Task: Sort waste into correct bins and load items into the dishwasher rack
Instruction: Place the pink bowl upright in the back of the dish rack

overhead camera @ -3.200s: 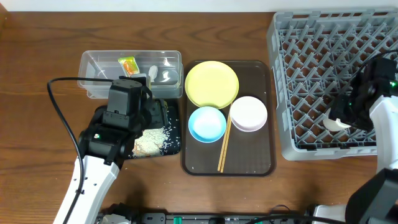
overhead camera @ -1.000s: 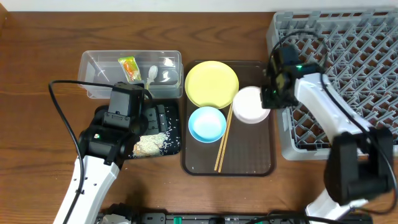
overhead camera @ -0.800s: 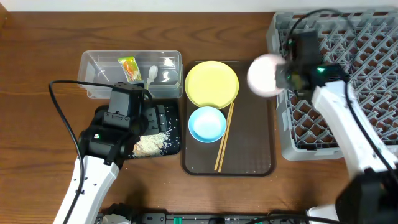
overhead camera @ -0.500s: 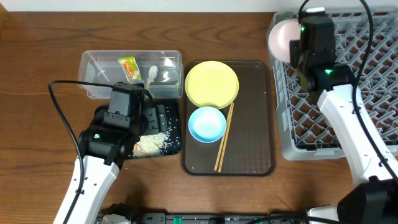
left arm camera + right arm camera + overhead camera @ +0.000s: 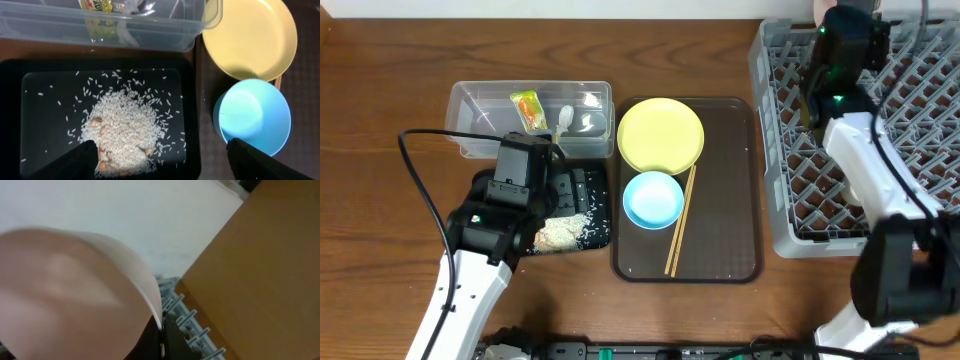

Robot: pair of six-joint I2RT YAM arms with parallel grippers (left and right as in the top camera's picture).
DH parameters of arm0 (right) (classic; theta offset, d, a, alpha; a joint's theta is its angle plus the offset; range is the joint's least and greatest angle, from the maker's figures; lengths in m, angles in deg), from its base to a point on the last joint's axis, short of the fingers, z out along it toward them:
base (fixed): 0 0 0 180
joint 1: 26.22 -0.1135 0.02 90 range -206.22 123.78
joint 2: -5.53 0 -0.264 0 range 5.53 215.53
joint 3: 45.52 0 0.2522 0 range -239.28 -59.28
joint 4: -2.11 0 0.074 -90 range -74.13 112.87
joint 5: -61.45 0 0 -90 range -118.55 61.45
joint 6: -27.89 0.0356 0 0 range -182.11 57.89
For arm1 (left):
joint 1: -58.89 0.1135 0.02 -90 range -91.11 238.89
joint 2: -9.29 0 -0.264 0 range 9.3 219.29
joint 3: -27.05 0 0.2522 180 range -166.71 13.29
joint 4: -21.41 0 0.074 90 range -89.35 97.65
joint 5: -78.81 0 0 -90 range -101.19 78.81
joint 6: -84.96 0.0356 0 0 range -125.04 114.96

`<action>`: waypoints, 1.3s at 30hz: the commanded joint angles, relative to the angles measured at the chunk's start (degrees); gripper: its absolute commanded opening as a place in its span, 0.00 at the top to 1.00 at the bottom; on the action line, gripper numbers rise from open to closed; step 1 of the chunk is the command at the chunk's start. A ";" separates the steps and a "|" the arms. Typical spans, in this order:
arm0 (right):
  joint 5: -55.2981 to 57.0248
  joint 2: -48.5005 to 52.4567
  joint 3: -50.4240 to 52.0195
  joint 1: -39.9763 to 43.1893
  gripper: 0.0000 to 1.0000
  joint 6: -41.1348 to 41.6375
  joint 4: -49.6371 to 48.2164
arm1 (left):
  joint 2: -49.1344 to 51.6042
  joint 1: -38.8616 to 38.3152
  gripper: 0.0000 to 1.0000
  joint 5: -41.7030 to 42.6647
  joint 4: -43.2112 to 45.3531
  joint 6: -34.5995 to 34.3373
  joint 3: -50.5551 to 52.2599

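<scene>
White bowl (image 5: 60, 290) filled the left half of the right wrist view, tilted, its rim pinched between the dark fingers of the right gripper (image 5: 161, 342) at the bottom centre of that frame. Behind the rim a few grey pegs of the rack (image 5: 790, 200) showed. In the overhead view the right arm reached up along the rack's left side to the top right edge of the frame, and the bowl there was almost wholly cut off by the edge.

At lower left of the overhead view the left arm hung over the black tray (image 5: 15, 100). The left gripper (image 5: 160, 162) was spread wide and held nothing, its two fingertips (image 5: 75, 160) at the bottom corners of the left wrist view. Between and above them lay a heap of rice (image 5: 125, 125) in the middle of the black tray, with loose grains scattered around it.

Just above the black tray stood the clear tub (image 5: 470, 100), with the wrapper (image 5: 526, 107) and a white scrap (image 5: 563, 118) inside.

On the brown tray (image 5: 720, 230) in the centre of the overhead view sat the yellow plate (image 5: 660, 135) at upper left and the blue bowl (image 5: 653, 198) just below it. The chopsticks (image 5: 679, 225) lay slanted just right of the blue bowl, their upper ends by the plate's lower right edge. All of it stood on the wooden table (image 5: 380, 60).
</scene>
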 commanded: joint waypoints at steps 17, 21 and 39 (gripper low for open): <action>1.44 11.74 -0.26 -1.73 0.99 -7.08 -4.81 | -0.04 0.15 0.15 -0.68 -0.11 -0.13 -0.33; 1.44 11.76 -0.26 -1.70 0.99 -3.48 -1.55 | -0.04 0.15 0.15 -0.68 -0.11 -0.13 -0.33; 0.66 6.64 -0.26 -5.46 0.97 13.35 21.90 | -0.04 0.15 0.16 -0.68 -0.11 -0.11 -0.33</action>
